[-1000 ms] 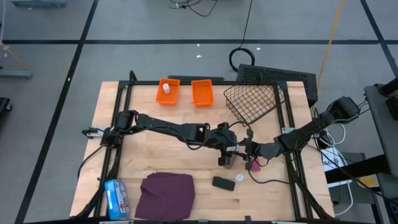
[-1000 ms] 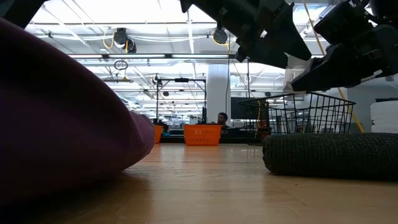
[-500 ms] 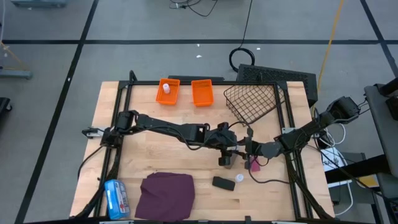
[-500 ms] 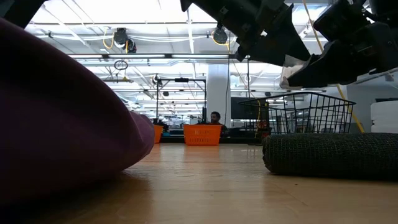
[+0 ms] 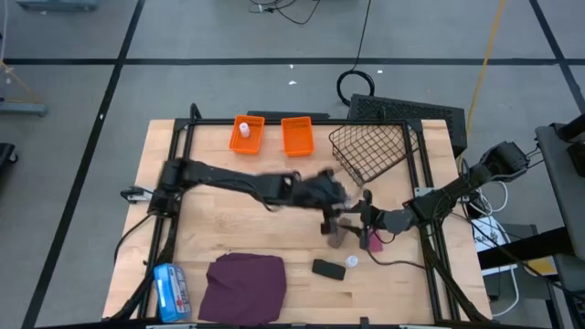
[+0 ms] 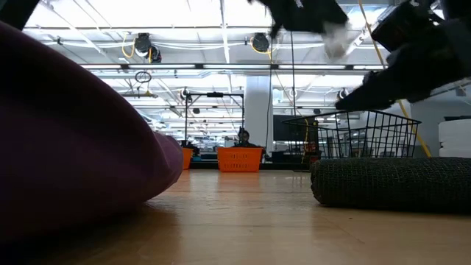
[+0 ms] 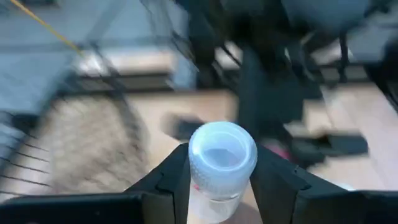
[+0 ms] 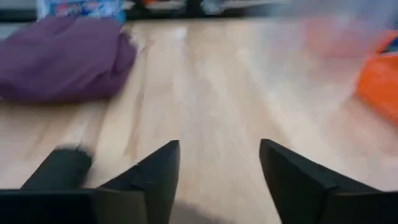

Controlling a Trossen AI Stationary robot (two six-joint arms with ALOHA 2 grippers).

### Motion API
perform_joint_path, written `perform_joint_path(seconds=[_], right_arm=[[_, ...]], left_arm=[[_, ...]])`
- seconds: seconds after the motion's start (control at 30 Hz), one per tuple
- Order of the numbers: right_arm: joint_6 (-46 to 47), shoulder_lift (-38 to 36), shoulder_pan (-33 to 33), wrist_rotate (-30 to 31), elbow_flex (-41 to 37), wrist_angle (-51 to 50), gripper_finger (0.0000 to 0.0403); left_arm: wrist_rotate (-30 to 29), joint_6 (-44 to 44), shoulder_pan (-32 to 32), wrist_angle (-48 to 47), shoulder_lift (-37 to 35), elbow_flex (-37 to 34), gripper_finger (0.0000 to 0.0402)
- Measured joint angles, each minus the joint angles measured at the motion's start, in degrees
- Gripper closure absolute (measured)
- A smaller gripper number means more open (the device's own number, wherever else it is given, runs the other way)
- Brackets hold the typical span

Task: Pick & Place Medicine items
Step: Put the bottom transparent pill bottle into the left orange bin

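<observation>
One small white bottle [image 7: 221, 165] pinched in left hand [image 7: 219, 180], up over mid surface [image 5: 228, 238] nr wire basket [image 5: 370, 151]. Prob light, hard, smooth, so slippy; best grip = round sides below cap. Right hand [image 8: 219, 165] spread wide, holding nothing, low nr pink tube [image 5: 373, 242].

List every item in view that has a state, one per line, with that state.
left gripper: shut on the white bottle, lifted off the table
right gripper: open, holding nothing
left orange bin: holds one white bottle
right orange bin: looks empty
wire basket: tilted
purple cloth: crumpled
black oblong: lying flat
</observation>
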Motion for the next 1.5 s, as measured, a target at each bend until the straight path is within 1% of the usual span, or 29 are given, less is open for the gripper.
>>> perform_joint_path(seconds=[0.1,0.2,0.3,0.47,0.57,0.63,0.67,0.73,0.87,0.97,1.1,1.17,1.4,1.5], right_arm=[[0.4,-0.11,0.33,-1.2,0.05,0.44,0.016],[2.32,-0.08,0.4,-1.67,0.04,0.26,0.0152],[3.02,-0.11,0.38,-1.55,0.05,0.76,0.0153],[0.43,-0.37,0.34,-1.55,0.03,1.26,0.016],[-0.66,-0.46,0.0,-1.19,0.05,1.24,0.0161],[-1.12,-0.46,-0.45,-1.23,0.05,0.92,0.0161],[-1.34,-0.46,-0.6,-1.2,0.05,0.73,0.0161],[-1.48,-0.44,-0.96,-1.2,0.05,0.26,0.0163],[-1.49,-0.44,-1.43,-1.16,0.05,0.48,0.0168],[-1.51,-0.44,-1.84,-1.18,0.05,0.47,0.017],[-1.51,-0.44,-2.34,-1.18,0.05,0.62,0.0172],[-1.51,-0.44,-2.63,-1.18,0.05,0.72,0.0172],[-1.51,-0.44,-2.88,-1.18,0.05,0.63,0.0177],[-1.51,-0.44,-2.88,-1.18,0.05,0.65,0.0176]], left_arm=[[-1.74,1.37,1.68,0.35,-5.56,-2.54,0.0267],[-2.03,1.52,4.31,1.67,-11.66,-9.38,0.0267],[-5.13,-1.06,8.04,6.67,-20.05,-19.52,0.0267],[-10.76,-7.04,14.88,17.16,-32.2,-39.48,0.0267],[-15.62,-11.53,19.35,23.56,-38.64,-49.23,0.0267],[-19.84,-15.12,22.26,26.08,-41.39,-54.87,0.0267],[-21.12,-16.47,23.46,27.02,-41.98,-57.38,0.0267],[-21.59,-18.78,25.49,27.93,-42.1,-61.44,0.0267],[-22.3,-23.37,29.27,30.04,-41.81,-65.69,0.0267],[-22.49,-24.2,30.49,29.07,-40.77,-67.44,0.0267],[-25.52,-25.77,32.59,30.03,-40.07,-68.84,0.0267],[-25.18,-27.01,33.59,29.05,-39.48,-69.67,0.0267],[-25.25,-28.35,33.67,29.83,-33.82,-70.18,0.0267],[-28.2,-29.03,33.67,29.5,-31.24,-70.2,0.0267]])
